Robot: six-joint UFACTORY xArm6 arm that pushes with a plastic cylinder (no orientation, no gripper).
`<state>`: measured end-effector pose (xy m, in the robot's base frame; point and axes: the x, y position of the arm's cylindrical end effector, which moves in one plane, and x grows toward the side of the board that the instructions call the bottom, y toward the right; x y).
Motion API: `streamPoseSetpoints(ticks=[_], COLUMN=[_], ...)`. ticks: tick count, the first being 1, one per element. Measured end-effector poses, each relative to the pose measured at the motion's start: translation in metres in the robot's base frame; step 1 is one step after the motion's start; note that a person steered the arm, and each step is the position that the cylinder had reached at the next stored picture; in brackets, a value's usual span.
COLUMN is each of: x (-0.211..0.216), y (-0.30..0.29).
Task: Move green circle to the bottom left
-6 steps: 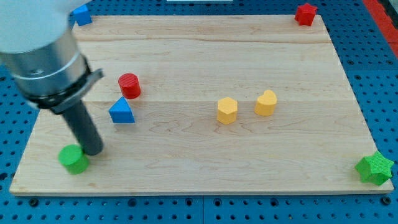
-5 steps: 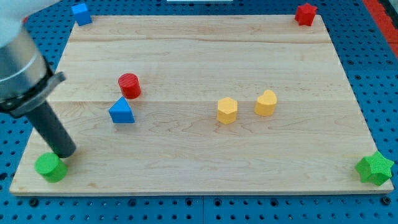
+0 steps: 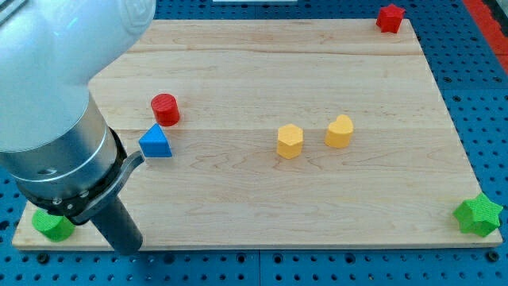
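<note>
Wood tabletop (image 3: pixel 262 214), pale and planked, carries the small blocks. The green circle (image 3: pixel 52 225) sits at the bottom left corner of the board, right at its edge and partly hidden behind the arm's body (image 3: pixel 55 159). The dark rod comes down just to the view's right of it, and my tip (image 3: pixel 129 248) is at the board's bottom edge, near the green circle but apart from it. There are no jaws on this arm, only the rod, so nothing spreads or pinches.

A blue triangle (image 3: pixel 155 143) lies above the tip, close beside the arm's metal collar, with a red cylinder (image 3: pixel 165 109) just above it. Near the middle, a yellow hexagon (image 3: pixel 290 141) and a yellow heart-like block (image 3: pixel 339 131) stand side by side, apart. A red star (image 3: pixel 389 17) sits at the top right corner, a green star (image 3: pixel 479 215) at the bottom right.
</note>
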<state>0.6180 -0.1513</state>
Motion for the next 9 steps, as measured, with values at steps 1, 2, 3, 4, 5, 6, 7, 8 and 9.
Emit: streamPoseSetpoints(ticks=[1,2,3,4,5,6,7,8,9], x=[-0.002,-0.003,-0.01,-0.009,-0.023,-0.042,-0.043,-0.043,-0.046], y=[-0.039,-0.083,-0.08,-0.05,-0.017,-0.036,-0.072,-0.093,-0.091])
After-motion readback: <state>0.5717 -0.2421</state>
